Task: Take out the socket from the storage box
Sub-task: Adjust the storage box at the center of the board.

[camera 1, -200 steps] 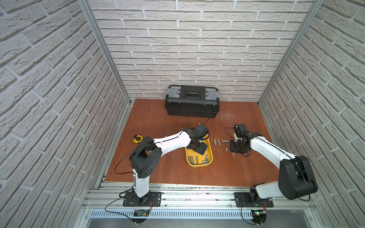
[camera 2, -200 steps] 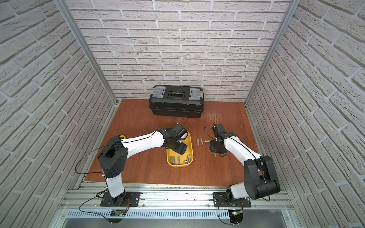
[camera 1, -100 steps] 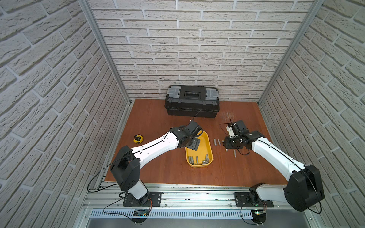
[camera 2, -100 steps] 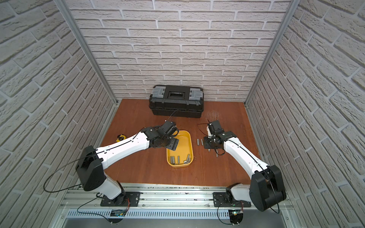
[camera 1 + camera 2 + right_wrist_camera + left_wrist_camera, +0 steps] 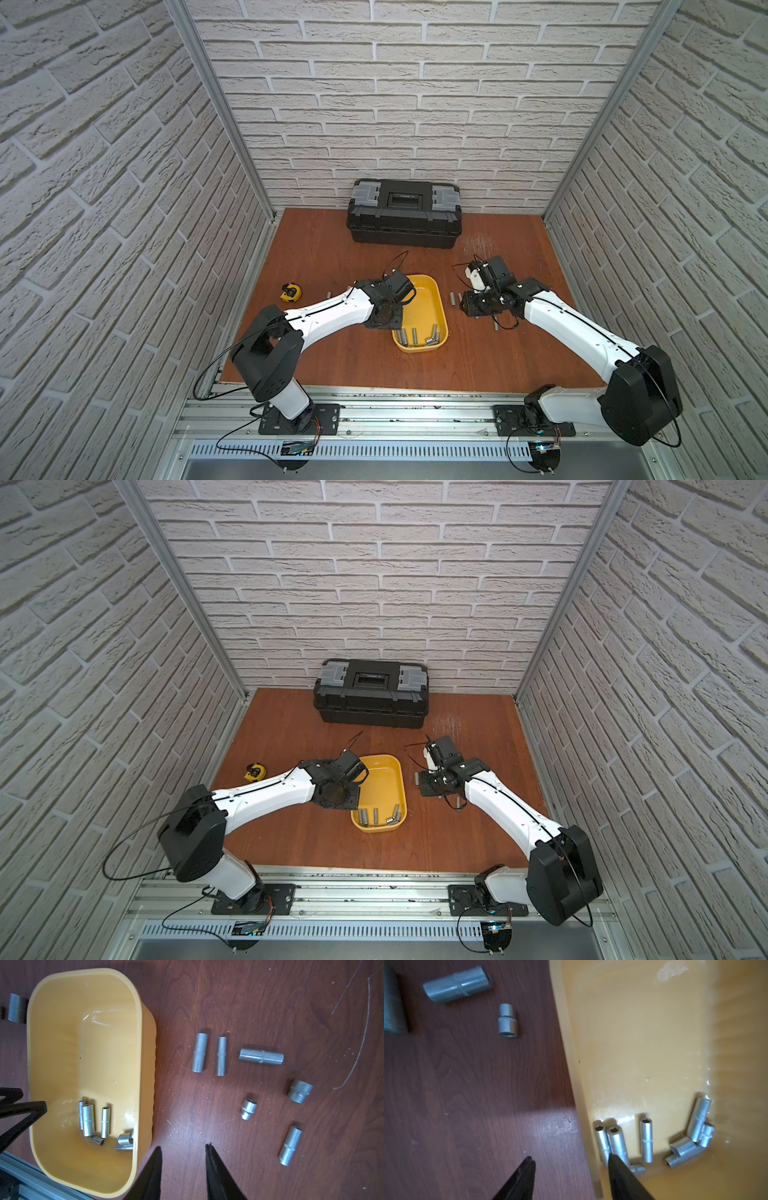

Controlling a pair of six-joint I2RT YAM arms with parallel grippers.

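The storage box (image 5: 428,291) is a shallow yellow tray in the middle of the brown table, also seen in a top view (image 5: 384,779). Several silver sockets (image 5: 415,336) lie at its near end. In the left wrist view my left gripper (image 5: 570,1158) is open and straddles the tray's left wall (image 5: 571,1064). One fingertip hangs over the table and the other over a long socket (image 5: 616,1140) inside, with another socket between them. My right gripper (image 5: 183,1146) is open over bare table just right of the tray (image 5: 143,1028).
Several loose sockets (image 5: 200,1052) lie on the table right of the tray. Others (image 5: 508,1020) lie on its left. A black toolbox (image 5: 405,216) stands at the back wall. A yellow tape measure (image 5: 289,292) sits at the left.
My left gripper has moved from over the tray to its left wall near the sockets, and its jaws have narrowed. The right gripper has shifted slightly beside the tray.
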